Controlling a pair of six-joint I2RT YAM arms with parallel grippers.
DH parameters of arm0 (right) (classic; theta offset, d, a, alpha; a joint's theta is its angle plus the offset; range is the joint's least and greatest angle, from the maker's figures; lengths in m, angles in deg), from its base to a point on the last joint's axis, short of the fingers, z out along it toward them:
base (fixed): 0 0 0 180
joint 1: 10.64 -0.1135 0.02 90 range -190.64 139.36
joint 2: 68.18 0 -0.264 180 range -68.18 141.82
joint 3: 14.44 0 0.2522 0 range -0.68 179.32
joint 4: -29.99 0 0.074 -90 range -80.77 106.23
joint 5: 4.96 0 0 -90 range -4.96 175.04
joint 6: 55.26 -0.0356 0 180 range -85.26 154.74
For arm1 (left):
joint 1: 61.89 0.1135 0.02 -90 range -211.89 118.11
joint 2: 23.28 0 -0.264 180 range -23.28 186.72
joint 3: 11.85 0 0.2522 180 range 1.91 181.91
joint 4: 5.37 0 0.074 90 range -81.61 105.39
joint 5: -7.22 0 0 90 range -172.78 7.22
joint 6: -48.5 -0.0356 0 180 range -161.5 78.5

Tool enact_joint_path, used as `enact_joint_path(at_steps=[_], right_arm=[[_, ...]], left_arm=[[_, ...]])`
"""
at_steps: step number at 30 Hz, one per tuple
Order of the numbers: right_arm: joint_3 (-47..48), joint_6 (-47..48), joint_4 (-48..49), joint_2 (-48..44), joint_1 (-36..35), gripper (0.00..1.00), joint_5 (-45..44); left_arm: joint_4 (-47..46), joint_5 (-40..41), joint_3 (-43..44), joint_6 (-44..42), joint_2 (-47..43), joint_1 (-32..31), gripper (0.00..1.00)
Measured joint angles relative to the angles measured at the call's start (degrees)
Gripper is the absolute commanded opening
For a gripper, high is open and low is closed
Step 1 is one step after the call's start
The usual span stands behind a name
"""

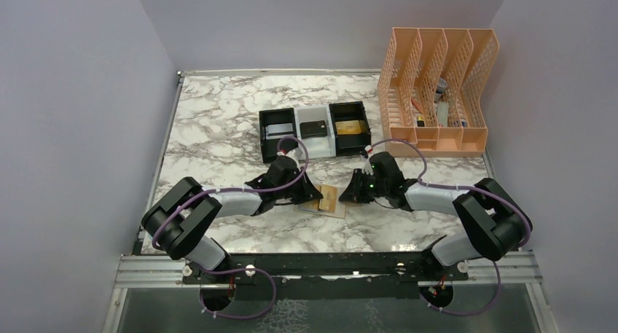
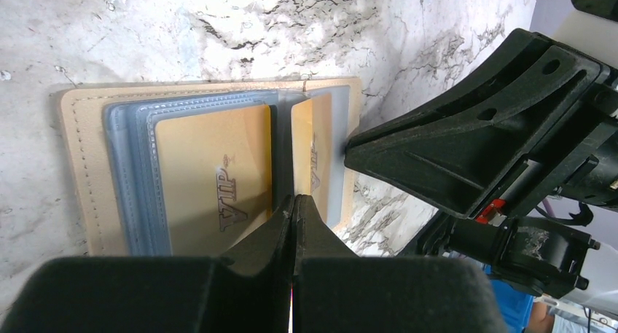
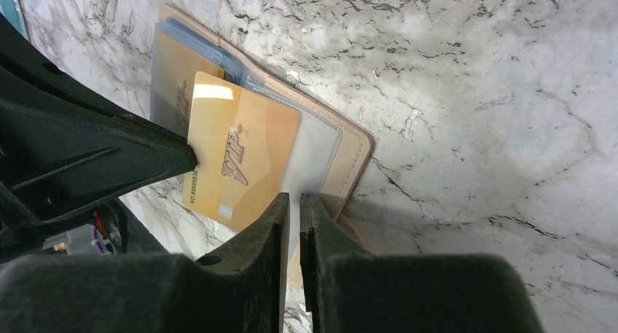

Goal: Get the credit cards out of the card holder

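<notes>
Tan card holder [image 1: 331,200] open on marble table [image 1: 218,122], near centre. Left gripper [image 2: 294,202] pinched shut on gold card [image 3: 244,158], partly out of pocket. Right gripper [image 3: 294,200] slightly open at card holder's right edge.

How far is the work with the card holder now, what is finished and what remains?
Done: three cards lie in the bins. In hand: the left gripper pinches a half-drawn gold card while the right gripper holds nothing. Left: a second gold card sits in its pocket.
</notes>
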Motion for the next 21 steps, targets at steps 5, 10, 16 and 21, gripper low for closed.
enact_joint_path(at_steps=[5,10,16,21], right_arm=[[1.3,2.1,-3.7,-1.8,0.0,0.21,0.3],[4.4,4.1,-5.4,-5.1,0.0,0.27,3.7],[6.0,3.3,-1.3,-2.7,0.0,0.28,8.6],[4.8,2.0,0.0,4.1,0.0,0.26,9.4]], left_arm=[[0.0,-0.2,0.0,-0.1,0.0,0.0,0.00],[0.0,-0.5,0.0,-0.2,0.0,0.0,0.00],[0.0,-0.6,0.0,-0.2,0.0,0.0,0.00],[0.0,-1.0,0.1,-0.2,0.0,0.0,0.02]])
